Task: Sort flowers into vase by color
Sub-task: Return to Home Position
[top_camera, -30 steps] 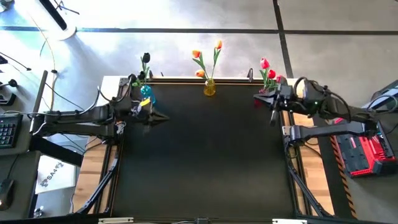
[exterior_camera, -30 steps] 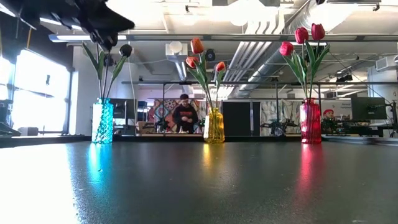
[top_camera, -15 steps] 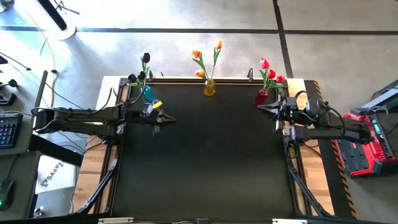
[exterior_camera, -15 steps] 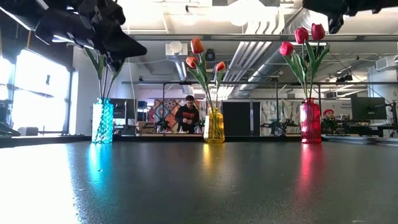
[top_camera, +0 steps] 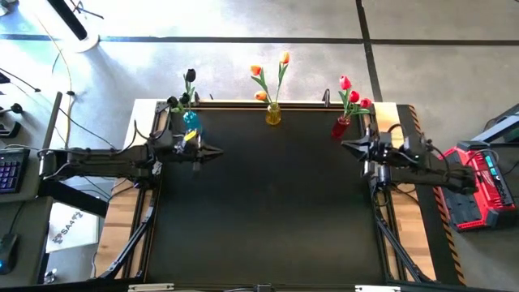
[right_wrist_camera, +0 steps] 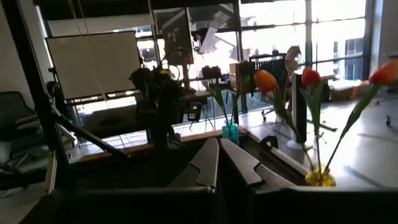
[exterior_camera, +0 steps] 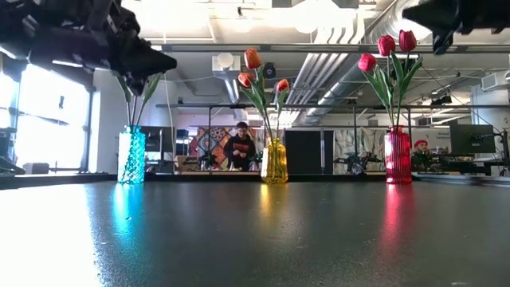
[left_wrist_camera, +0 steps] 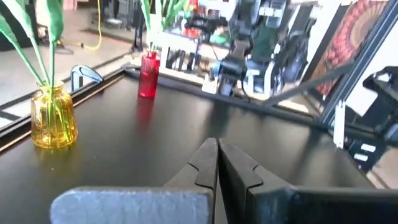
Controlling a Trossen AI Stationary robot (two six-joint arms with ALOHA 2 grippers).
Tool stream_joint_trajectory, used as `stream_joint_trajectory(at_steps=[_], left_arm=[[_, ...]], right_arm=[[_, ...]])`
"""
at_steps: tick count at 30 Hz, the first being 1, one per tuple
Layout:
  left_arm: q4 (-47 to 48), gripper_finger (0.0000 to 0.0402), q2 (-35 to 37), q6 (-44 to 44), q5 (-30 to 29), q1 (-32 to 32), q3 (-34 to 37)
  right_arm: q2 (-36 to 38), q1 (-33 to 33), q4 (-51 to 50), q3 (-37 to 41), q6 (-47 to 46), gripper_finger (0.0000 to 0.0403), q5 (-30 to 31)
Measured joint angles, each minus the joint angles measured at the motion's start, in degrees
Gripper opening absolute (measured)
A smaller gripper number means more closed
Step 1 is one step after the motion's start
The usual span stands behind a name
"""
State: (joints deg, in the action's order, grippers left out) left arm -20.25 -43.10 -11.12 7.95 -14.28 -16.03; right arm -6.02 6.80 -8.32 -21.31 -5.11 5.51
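Three vases stand along the table's far edge. The blue vase (exterior_camera: 131,155) at the far left holds black tulips (top_camera: 189,75). The yellow vase (exterior_camera: 274,161) in the middle holds orange-yellow tulips (exterior_camera: 253,58). The red vase (exterior_camera: 398,157) at the far right holds red tulips (exterior_camera: 386,45). My left gripper (top_camera: 217,152) hovers shut and empty near the left edge, just in front of the blue vase. My right gripper (top_camera: 345,146) hovers shut and empty near the right edge, in front of the red vase.
The dark tabletop (top_camera: 268,211) stretches bare from the vases to the near edge. A person (exterior_camera: 240,147) stands in the room beyond the far edge. A red case (top_camera: 478,182) lies off the table's right side.
Both arms have sunk and drawn back. My right gripper has come down from beside the red tulips and toward the near edge, levelling out. My left gripper has dropped a little and stays near the blue vase. The flowers and vases have not moved.
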Motion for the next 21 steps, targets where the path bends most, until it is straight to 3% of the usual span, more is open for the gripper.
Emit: stream_joint_trajectory(at_steps=[4,16,21], left_arm=[[-1.5,0.0,0.9,0.1,-0.2,0.0,2.2],[17.3,0.0,20.2,1.9,-1.2,-0.8,2.2],[20.3,0.0,23.3,2.3,-1.1,-0.8,2.2]], right_arm=[[0.0,0.7,1.2,3.0,-2.4,0.0,-1.2],[0.2,5.2,7.6,4.5,-2.4,0.0,-5.5],[0.2,7.8,6.7,4.5,-1.4,0.0,-10.4]])
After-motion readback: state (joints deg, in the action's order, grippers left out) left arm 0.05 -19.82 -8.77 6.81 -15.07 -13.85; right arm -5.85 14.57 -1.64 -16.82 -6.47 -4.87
